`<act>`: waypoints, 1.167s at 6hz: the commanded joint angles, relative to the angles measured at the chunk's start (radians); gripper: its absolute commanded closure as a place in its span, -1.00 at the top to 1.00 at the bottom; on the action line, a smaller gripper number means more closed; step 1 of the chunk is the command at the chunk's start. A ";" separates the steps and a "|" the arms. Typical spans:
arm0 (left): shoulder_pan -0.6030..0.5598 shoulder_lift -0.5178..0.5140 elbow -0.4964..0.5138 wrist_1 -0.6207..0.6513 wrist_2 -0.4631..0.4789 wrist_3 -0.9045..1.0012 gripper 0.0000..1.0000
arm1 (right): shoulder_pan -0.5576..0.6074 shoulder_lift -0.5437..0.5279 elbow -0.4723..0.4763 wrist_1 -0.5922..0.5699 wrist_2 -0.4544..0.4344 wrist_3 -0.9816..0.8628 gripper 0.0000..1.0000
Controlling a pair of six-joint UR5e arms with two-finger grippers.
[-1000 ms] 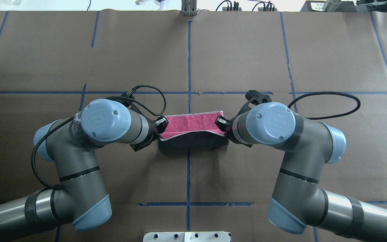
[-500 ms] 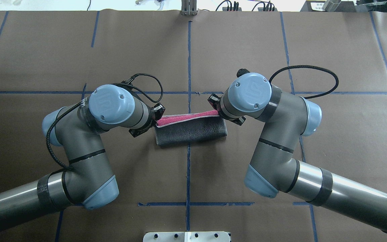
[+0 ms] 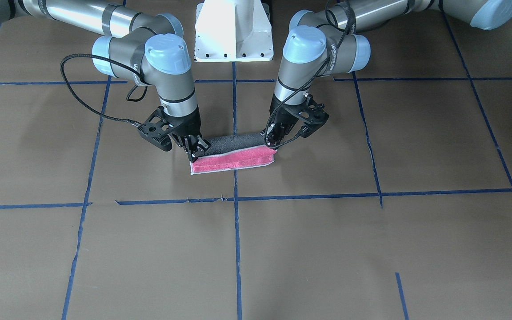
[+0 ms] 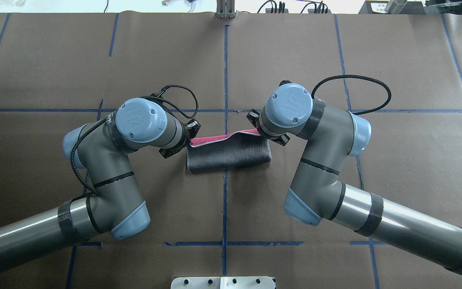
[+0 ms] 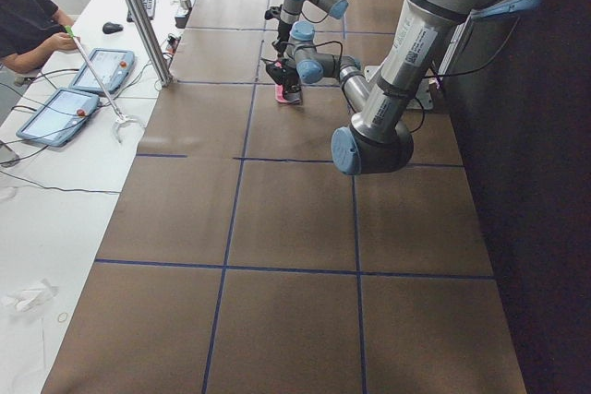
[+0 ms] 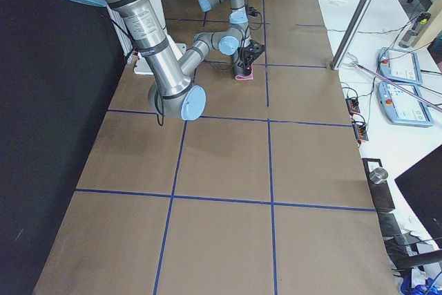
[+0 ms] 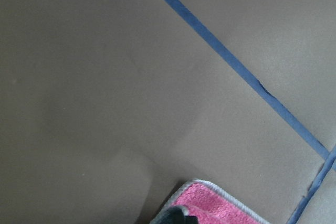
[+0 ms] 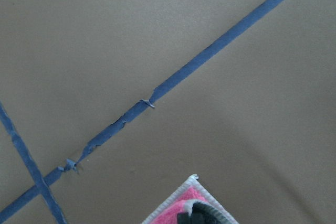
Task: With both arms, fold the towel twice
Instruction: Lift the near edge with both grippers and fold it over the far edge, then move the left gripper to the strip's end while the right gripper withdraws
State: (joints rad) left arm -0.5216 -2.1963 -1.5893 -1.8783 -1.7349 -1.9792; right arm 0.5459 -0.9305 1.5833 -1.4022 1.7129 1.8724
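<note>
The towel (image 4: 229, 154) lies at the table's middle, partly folded, grey face up, with a thin pink strip (image 4: 223, 138) along its far edge. In the front-facing view the pink flap (image 3: 234, 162) hangs low over the table. My left gripper (image 4: 193, 138) is shut on the towel's left far corner, and it also shows in the front-facing view (image 3: 271, 142). My right gripper (image 4: 260, 130) is shut on the right far corner, seen in the front-facing view too (image 3: 196, 153). Each wrist view shows a pink white-edged corner (image 7: 210, 205) (image 8: 181, 205) at a dark fingertip.
Brown paper with blue tape lines (image 4: 225, 72) covers the table. The white pedestal base (image 3: 234, 35) stands at the robot's side. A metal post (image 5: 138, 16) and tablets (image 5: 55, 115) stand on a side desk, where an operator (image 5: 28, 16) sits.
Both grippers have moved away from the robot with the towel's edge. The pink face has narrowed to a strip and more grey face shows.
</note>
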 commanded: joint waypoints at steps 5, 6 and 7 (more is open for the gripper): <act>-0.049 0.015 -0.017 -0.082 -0.075 -0.023 0.70 | 0.081 -0.005 0.010 0.045 0.147 -0.048 1.00; -0.029 0.035 -0.030 -0.082 -0.075 -0.150 0.69 | 0.113 -0.028 0.030 0.046 0.196 -0.091 1.00; -0.005 0.039 -0.029 -0.079 -0.072 -0.238 0.69 | 0.144 -0.046 0.036 0.045 0.226 -0.151 1.00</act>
State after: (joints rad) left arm -0.5481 -2.1653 -1.6139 -1.9597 -1.8075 -2.1253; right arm 0.6595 -0.9587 1.6094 -1.3569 1.9023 1.7730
